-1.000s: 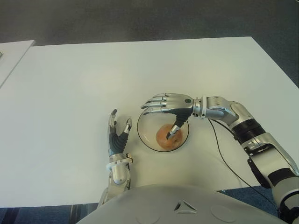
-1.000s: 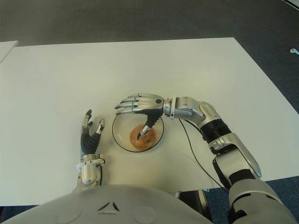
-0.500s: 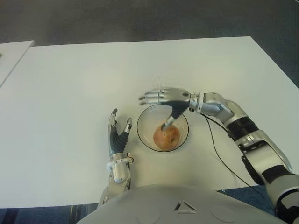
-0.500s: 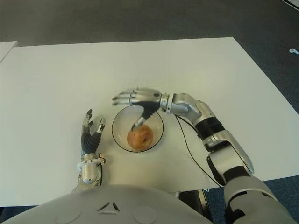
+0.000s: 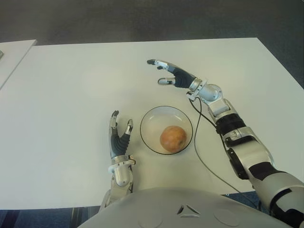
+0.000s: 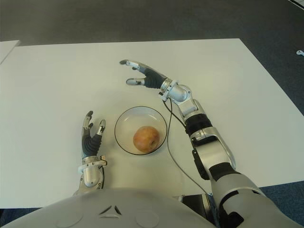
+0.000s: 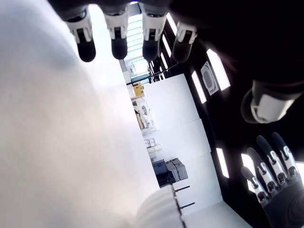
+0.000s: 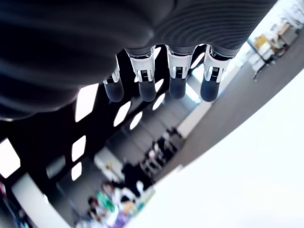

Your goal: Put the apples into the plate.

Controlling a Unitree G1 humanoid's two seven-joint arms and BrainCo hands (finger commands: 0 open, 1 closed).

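Observation:
One red-orange apple [image 5: 172, 138] lies inside a clear glass plate [image 5: 151, 122] with a dark rim, near the front middle of the white table [image 5: 71, 85]. My right hand [image 5: 164, 72] is raised beyond the plate, well apart from it, fingers spread and holding nothing. In the right wrist view its fingertips [image 8: 176, 88] point out into the room with nothing between them. My left hand [image 5: 119, 135] stands upright to the left of the plate, fingers extended and empty. No other apple is in view.
A thin black cable [image 5: 199, 152] runs from my right wrist past the plate's right side toward the table's front edge. A second white surface [image 5: 12, 54] shows at the far left. Dark floor lies beyond the table's far edge.
My right hand has let go of the apple, lifted out of the plate and swung away toward the table's far side. The apple stays in the plate. The left hand has not moved.

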